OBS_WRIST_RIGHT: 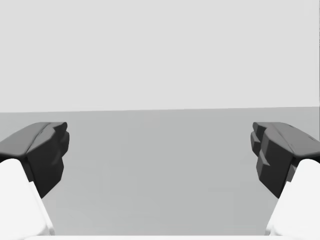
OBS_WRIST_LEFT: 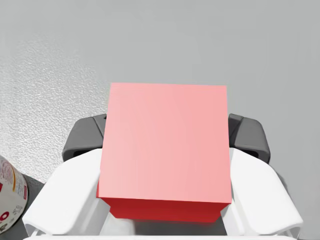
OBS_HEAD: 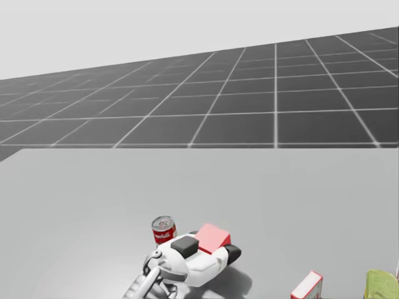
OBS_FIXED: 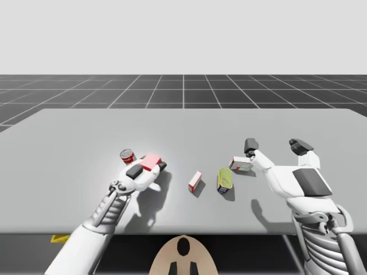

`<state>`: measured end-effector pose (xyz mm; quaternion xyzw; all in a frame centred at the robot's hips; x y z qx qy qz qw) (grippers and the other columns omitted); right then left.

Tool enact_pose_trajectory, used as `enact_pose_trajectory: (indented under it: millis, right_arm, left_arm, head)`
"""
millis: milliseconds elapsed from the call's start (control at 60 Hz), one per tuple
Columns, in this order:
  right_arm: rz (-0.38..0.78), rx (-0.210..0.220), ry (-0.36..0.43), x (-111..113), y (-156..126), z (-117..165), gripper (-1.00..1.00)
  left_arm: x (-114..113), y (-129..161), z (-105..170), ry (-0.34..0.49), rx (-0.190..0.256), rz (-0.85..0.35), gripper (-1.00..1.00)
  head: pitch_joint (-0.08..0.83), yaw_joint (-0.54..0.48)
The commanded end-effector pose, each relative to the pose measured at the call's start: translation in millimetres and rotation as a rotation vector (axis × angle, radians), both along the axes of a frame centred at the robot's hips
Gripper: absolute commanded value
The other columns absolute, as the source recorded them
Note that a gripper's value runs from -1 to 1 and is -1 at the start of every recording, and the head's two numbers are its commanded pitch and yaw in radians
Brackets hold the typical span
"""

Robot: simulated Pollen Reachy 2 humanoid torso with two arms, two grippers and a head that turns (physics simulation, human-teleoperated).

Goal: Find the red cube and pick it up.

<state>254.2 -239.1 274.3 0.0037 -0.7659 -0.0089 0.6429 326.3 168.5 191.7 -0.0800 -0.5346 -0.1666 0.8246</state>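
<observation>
a smooth, flat-faced red cube sits pinched between the dark pads of my left gripper, while my right gripper hangs spread wide above the matte grey table.

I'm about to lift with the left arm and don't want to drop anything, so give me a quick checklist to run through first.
1. Red cube between the left gripper fingers: ok, both touch its sides.
2. Red can apart from the cube: ok, but close beside the gripper.
3. Right gripper out of the way: ok, open, over the table's other side.
4. Cube lifted off the table: cannot tell.
</observation>
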Motion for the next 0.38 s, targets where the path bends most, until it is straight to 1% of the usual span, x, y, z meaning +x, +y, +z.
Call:
enact_pose_trajectory:
  millis: [17,67,83,117,133,167,183,200,233,250,300,317,367,383]
  right_arm:
    - [-0.004,0.012,0.001,0,0,0,-1.00]
    - [-0.005,0.014,0.001,0,0,0,-1.00]
    - [-0.005,0.016,0.001,0,0,0,-1.00]
    - [-0.005,0.018,0.001,0,0,0,-1.00]
    - [-0.007,0.021,0.002,0,-1,0,-1.00]
    - [-0.006,0.022,0.001,0,-1,1,-1.00]
    - [-0.006,0.021,-0.001,0,-1,1,-1.00]
    - [-0.005,0.020,-0.002,0,-2,1,-1.00]
    - [-0.005,0.019,-0.004,0,-2,1,-1.00]
    - [-0.005,0.018,-0.007,0,-2,1,-1.00]
    - [-0.004,0.013,-0.011,0,-3,1,-1.00]
    - [-0.001,0.010,-0.014,0,-3,1,-1.00]
    - [0.000,0.007,-0.018,0,-4,0,-1.00]
    - [0.005,0.004,-0.023,0,-4,0,-1.00]
  left_arm:
    - [-5,7,55,-0.025,0.048,0.042,1.00]
    - [-7,9,64,-0.045,0.048,0.043,1.00]
    - [-9,11,72,-0.068,0.050,0.045,1.00]
    - [-10,12,78,-0.081,0.050,0.045,1.00]
    - [-12,14,87,-0.102,0.051,0.047,1.00]
    - [-13,15,93,-0.117,0.052,0.050,1.00]
    - [-14,15,96,-0.126,0.053,0.052,1.00]
    - [-16,16,105,-0.150,0.051,0.053,1.00]
    - [-18,17,111,-0.165,0.050,0.053,1.00]
    - [-21,18,120,-0.189,0.049,0.055,1.00]
    - [-24,19,129,-0.217,0.048,0.057,1.00]
    - [-27,19,139,-0.246,0.045,0.060,1.00]
    - [-31,20,150,-0.279,0.039,0.063,1.00]
    - [-34,20,158,-0.302,0.035,0.063,1.00]
  head:
    - [0.291,0.26]
    - [0.288,0.26]
    - [0.285,0.26]
    - [0.284,0.26]
    - [0.281,0.26]
    - [0.280,0.26]
    - [0.279,0.26]
    - [0.277,0.26]
    - [0.276,0.26]
    - [0.275,0.26]
    - [0.274,0.26]
    - [0.273,0.25]
    - [0.273,0.25]
    - [0.272,0.25]
